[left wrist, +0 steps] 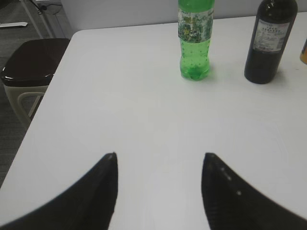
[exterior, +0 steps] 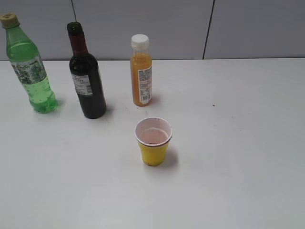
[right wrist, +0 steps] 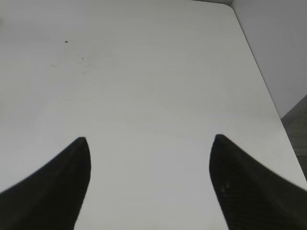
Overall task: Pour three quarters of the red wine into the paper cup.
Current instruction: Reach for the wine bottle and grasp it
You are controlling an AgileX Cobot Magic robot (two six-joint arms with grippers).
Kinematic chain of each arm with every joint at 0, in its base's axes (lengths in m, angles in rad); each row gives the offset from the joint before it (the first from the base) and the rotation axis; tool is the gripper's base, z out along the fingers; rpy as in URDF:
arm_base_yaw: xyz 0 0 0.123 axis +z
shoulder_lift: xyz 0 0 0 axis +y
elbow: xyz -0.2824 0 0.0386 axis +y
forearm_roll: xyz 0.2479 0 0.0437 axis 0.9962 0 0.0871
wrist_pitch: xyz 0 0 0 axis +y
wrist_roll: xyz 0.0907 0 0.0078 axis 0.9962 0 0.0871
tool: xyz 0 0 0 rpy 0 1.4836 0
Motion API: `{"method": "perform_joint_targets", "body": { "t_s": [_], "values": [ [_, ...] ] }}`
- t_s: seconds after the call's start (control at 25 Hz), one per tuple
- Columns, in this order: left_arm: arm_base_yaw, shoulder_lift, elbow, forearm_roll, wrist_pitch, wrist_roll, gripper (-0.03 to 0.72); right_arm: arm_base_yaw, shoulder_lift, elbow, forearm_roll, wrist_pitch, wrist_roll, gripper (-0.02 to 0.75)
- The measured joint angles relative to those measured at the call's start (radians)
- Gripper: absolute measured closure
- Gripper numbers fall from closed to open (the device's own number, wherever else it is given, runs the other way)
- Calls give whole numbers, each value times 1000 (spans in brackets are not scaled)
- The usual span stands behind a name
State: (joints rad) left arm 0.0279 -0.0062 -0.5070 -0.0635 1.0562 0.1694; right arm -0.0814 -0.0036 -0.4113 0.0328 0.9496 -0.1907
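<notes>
The dark green wine bottle (exterior: 86, 76) with near-black red wine and a small white label stands upright, uncapped, at the back left of the white table; it also shows in the left wrist view (left wrist: 268, 40). The yellow paper cup (exterior: 153, 141) stands in the middle, white inside with pinkish stains and a little reddish liquid at the bottom. My left gripper (left wrist: 159, 155) is open and empty over bare table, well short of the bottles. My right gripper (right wrist: 149, 139) is open and empty over bare table. Neither gripper shows in the exterior view.
A light green soda bottle (exterior: 29, 64) stands left of the wine bottle and shows in the left wrist view (left wrist: 194, 40). An orange juice bottle (exterior: 141, 71) with white cap stands behind the cup. A dark stool (left wrist: 29, 72) is off the table's left edge.
</notes>
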Motion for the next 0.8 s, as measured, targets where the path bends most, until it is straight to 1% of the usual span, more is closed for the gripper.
{"method": "perform_joint_targets", "body": {
  "t_s": [0.8],
  "values": [
    [0, 0, 0, -1, 0, 0, 263, 0, 0, 0, -1, 0, 3, 153]
  ]
}}
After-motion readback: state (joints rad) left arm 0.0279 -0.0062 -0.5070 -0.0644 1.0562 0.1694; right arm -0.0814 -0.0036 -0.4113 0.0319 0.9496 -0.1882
